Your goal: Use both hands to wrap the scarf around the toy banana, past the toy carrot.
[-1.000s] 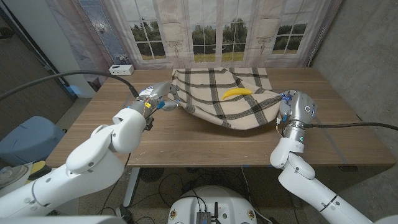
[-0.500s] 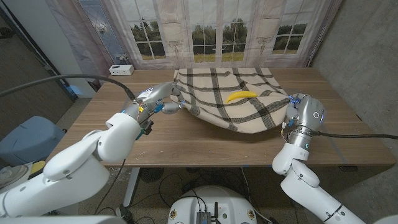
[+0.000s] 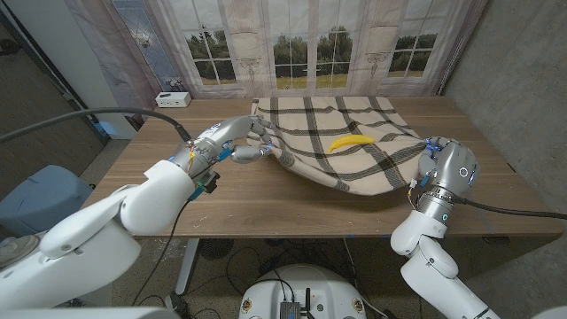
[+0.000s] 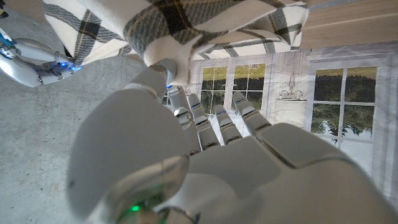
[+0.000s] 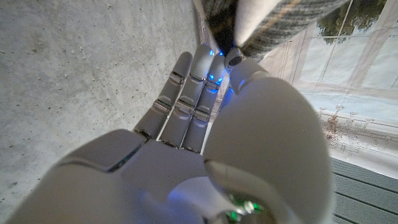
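A cream scarf [image 3: 354, 155] with dark plaid stripes stretches across the table's far half between my two hands. The yellow toy banana [image 3: 353, 141] lies on its middle. My left hand [image 3: 241, 142] pinches the scarf's left end; in the left wrist view the thumb of that hand [image 4: 180, 130] presses the cloth [image 4: 186, 28] against the fingers. My right hand [image 3: 436, 164] grips the scarf's right end near the table's right edge. In the right wrist view the cloth [image 5: 267, 18] is held at the tips of that hand [image 5: 211, 87]. My right hand [image 4: 31, 62] also shows in the left wrist view.
A small white box [image 3: 173, 98] sits at the table's far left edge. A printed window curtain [image 3: 310, 44] hangs behind the wooden table [image 3: 266, 199]. A grey wall [image 3: 523, 80] stands close on the right.
Both hands have moved to the right with the scarf held between them. The banana has travelled right with the cloth.
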### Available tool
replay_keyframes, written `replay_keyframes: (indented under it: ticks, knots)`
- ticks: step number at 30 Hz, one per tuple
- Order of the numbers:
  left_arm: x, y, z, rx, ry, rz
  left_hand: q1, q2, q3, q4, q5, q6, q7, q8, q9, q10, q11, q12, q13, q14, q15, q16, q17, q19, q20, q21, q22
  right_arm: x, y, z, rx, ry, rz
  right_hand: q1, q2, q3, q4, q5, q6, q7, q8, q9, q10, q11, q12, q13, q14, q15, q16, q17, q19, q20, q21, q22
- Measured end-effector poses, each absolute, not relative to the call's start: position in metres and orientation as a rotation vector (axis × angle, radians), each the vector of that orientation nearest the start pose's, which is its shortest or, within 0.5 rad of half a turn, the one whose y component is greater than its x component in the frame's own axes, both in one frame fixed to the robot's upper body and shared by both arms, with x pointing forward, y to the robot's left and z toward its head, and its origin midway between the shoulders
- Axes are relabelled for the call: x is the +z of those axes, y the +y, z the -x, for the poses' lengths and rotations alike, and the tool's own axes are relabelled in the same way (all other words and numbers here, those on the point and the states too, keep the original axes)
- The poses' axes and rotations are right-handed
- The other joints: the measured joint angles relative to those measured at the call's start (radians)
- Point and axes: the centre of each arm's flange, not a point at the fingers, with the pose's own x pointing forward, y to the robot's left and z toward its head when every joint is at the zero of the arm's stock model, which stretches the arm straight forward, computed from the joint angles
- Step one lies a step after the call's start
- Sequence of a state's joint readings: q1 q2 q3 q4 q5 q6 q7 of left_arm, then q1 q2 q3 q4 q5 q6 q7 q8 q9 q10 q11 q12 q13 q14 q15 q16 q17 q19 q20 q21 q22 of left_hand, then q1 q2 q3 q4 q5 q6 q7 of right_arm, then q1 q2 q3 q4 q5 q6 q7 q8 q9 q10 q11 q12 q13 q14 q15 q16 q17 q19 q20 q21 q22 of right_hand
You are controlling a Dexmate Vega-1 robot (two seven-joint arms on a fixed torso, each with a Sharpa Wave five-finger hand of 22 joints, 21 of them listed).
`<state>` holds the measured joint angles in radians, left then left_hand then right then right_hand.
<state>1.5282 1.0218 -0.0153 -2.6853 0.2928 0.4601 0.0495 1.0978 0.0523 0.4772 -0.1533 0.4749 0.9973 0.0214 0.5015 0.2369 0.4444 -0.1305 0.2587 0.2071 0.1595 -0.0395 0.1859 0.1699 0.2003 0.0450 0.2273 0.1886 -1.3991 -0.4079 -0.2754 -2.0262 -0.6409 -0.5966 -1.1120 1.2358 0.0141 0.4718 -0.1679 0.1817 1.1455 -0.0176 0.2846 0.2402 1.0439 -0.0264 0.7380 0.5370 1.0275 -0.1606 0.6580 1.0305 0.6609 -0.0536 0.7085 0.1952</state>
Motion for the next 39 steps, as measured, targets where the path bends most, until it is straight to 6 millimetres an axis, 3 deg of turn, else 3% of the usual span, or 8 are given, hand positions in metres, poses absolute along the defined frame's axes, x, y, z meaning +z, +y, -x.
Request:
replay_keyframes:
  ticks: [12,15,16,22,24,25,32,39]
  knots:
    - [0.041,0.199,-0.358,-0.190,-0.840,-1.115,-0.003,-0.008,0.005,0.003,0.019,0.000,0.000,0.017,0.000,0.009,-0.001,-0.004,0.000,0.008,0.001,0.000,0.000,0.007,-0.004,0.000,0.000,-0.094,-0.296,-0.438,-1.251,-0.696,0.782,-0.019,-0.019,0.012,0.001,0.020,0.023,0.001,0.014,0.018,0.011,0.000,0.018,0.000,0.014,0.003,0.000,0.018,0.000,0.000,0.015,-0.005]
    - [0.039,0.190,-0.352,-0.261,-0.868,-1.098,-0.003,-0.008,0.006,0.003,0.019,0.000,0.000,0.017,0.000,0.011,0.000,-0.004,0.005,0.011,0.004,0.000,0.000,0.007,-0.004,0.000,0.000,-0.099,-0.302,-0.440,-1.278,-0.654,0.760,-0.020,-0.020,0.012,0.001,0.028,0.023,0.001,0.016,0.025,0.015,0.003,0.021,0.001,0.018,0.003,0.001,0.028,0.000,0.000,0.015,-0.005]
    - [0.044,0.202,-0.361,-0.229,-0.859,-1.086,-0.003,-0.008,0.008,0.005,0.024,0.000,0.000,0.017,0.000,0.010,0.000,-0.004,0.005,0.011,0.004,0.000,0.000,0.007,-0.004,0.000,0.000,-0.092,-0.295,-0.437,-1.273,-0.724,0.773,-0.020,-0.020,0.012,0.001,0.030,0.023,0.001,0.016,0.027,0.016,0.002,0.021,0.001,0.020,0.002,0.004,0.030,0.000,0.000,0.015,-0.005]
    - [0.044,0.196,-0.356,-0.275,-0.885,-1.078,0.000,-0.010,0.015,0.005,0.031,0.000,0.000,0.017,0.000,0.016,-0.005,-0.004,0.005,0.011,0.004,0.000,0.000,0.007,-0.004,0.000,0.000,-0.093,-0.300,-0.441,-1.299,-0.694,0.753,-0.024,-0.024,0.015,-0.001,0.037,0.023,0.001,0.024,0.034,0.017,0.003,0.022,0.002,0.022,0.003,0.004,0.042,0.000,0.000,0.020,-0.005]
    - [0.050,0.205,-0.364,-0.228,-0.884,-1.060,-0.003,-0.013,0.015,0.005,0.031,0.000,0.000,0.017,0.000,0.016,-0.005,-0.004,0.005,0.014,0.000,0.000,0.000,0.007,-0.004,0.000,0.000,-0.084,-0.294,-0.441,-1.290,-0.757,0.765,-0.024,-0.024,0.015,-0.001,0.037,0.023,0.001,0.024,0.037,0.017,0.003,0.022,0.002,0.022,0.003,0.004,0.046,0.000,0.000,0.020,-0.005]
    - [0.050,0.206,-0.364,-0.218,-0.883,-1.063,-0.005,-0.016,0.015,0.005,0.034,0.000,0.000,0.041,0.000,0.016,-0.005,-0.004,0.005,0.016,-0.001,0.000,0.000,0.007,-0.004,0.000,0.000,-0.083,-0.294,-0.442,-1.288,-0.763,0.767,-0.024,-0.024,0.017,0.001,0.040,0.023,0.001,0.024,0.038,0.017,0.003,0.022,0.002,0.021,0.002,0.004,0.047,0.000,0.000,0.024,-0.005]
    - [0.055,0.212,-0.376,-0.111,-0.848,-1.068,-0.003,-0.018,0.015,0.004,0.043,0.000,0.000,0.041,0.000,0.021,0.000,-0.004,0.005,0.016,-0.001,0.000,0.000,0.007,-0.004,0.000,0.005,-0.063,-0.289,-0.459,-1.236,-0.801,0.797,-0.027,-0.026,0.026,0.001,0.042,0.023,0.001,0.024,0.038,0.017,0.003,0.022,0.024,0.021,0.002,0.004,0.056,0.000,0.000,0.027,-0.005]
    - [0.057,0.236,-0.387,0.051,-0.773,-1.094,-0.007,-0.023,0.023,0.004,0.045,-0.001,0.000,0.044,0.000,0.026,-0.005,-0.004,0.005,0.016,-0.001,0.000,0.000,0.007,-0.004,0.000,0.005,-0.039,-0.278,-0.472,-1.202,-0.897,0.845,-0.035,-0.035,0.031,-0.001,0.051,0.022,0.001,0.024,0.038,0.017,0.003,0.021,0.052,0.022,0.001,-0.004,0.063,0.000,0.000,0.027,-0.005]
